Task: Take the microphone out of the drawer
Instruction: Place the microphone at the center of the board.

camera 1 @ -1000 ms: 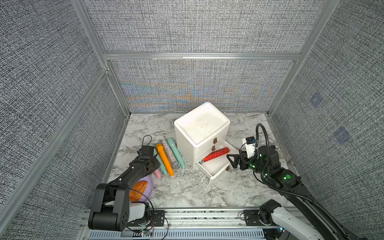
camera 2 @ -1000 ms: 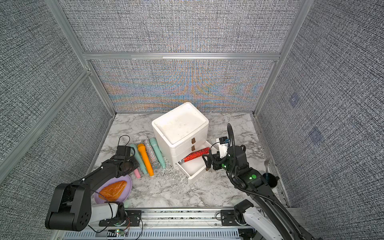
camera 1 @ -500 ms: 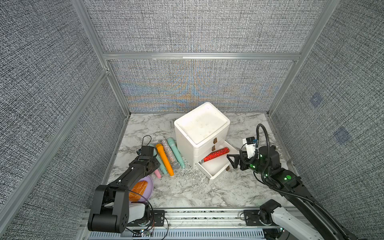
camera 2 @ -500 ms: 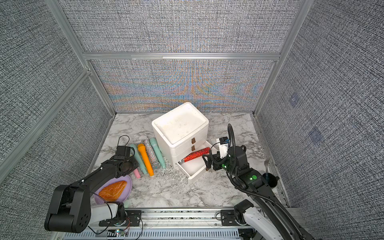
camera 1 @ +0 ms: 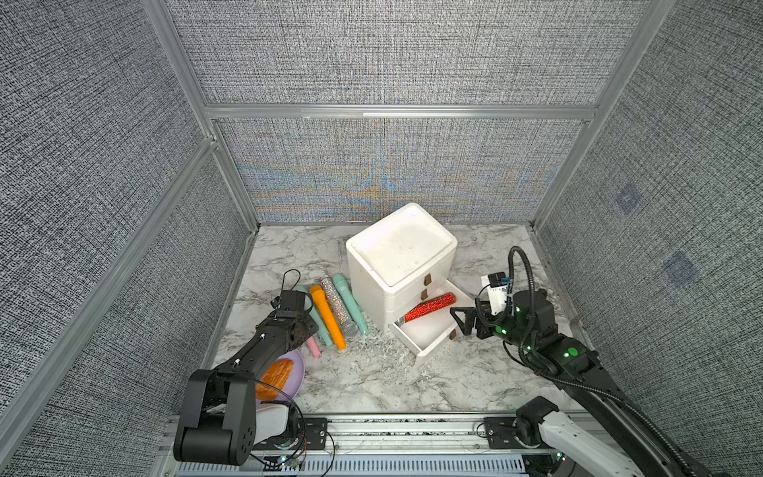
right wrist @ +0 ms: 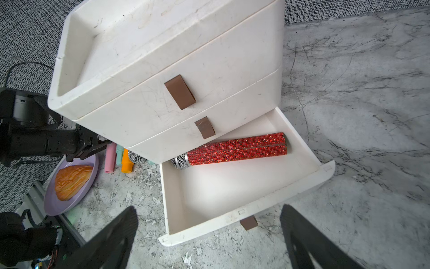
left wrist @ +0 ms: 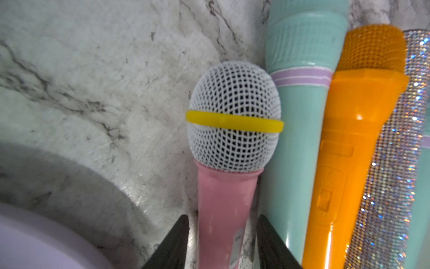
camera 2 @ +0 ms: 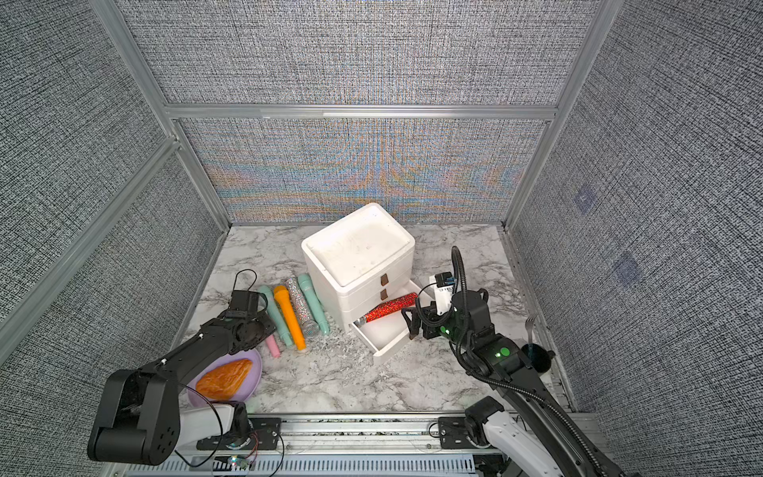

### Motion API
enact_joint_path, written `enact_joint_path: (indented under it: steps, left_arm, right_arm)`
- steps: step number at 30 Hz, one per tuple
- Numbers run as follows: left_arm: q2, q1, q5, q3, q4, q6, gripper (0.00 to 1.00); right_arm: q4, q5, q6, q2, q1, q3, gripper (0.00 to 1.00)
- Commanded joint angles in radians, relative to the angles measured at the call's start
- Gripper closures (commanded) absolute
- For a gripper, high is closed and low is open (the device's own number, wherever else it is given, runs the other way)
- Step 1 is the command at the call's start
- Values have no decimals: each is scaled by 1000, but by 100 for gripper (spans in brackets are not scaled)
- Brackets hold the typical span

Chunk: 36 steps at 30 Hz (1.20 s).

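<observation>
A marble table is closed in by grey walls. A white box of drawers is set near the middle, toward the back edge. Its bottom drawer is pulled out, and the red microphone is seen lying inside. A purple plate is placed at the front left corner. The right gripper is held just in front of the drawer, jaws spread wide. The left gripper is parted a little around a pink microphone by the left edge.

place: robot lab test cell | evidence: grey fabric wall panels in aluminium framing; marble-look surface; robot arms on front rail
</observation>
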Motion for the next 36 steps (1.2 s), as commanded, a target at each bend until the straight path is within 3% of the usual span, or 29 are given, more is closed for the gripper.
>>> enact_joint_path:
  steps: [1, 8, 11, 18, 19, 26, 36]
  left_arm:
    - [-12, 0, 6, -2, 5, -2, 50]
    - [-85, -1, -4, 24, -62, 6, 49]
    - [-125, -1, -7, 45, -104, 17, 35]
    - [-208, -1, 2, 100, -190, 49, 14]
    - [-219, 0, 2, 106, -201, 54, 1]
    - [-250, 0, 44, 167, -250, 112, 0]
    - [-250, -3, 231, 222, -257, 234, 0]
  right_arm:
    - [32, 6, 4, 5, 0, 7, 2]
    - [34, 5, 6, 13, 4, 11, 2]
    - [37, 4, 8, 15, 6, 11, 2]
    - [39, 6, 12, 20, 13, 13, 2]
    - [37, 6, 12, 21, 13, 13, 2]
    - [29, 11, 15, 26, 16, 15, 2]
    - [39, 12, 12, 37, 20, 25, 2]
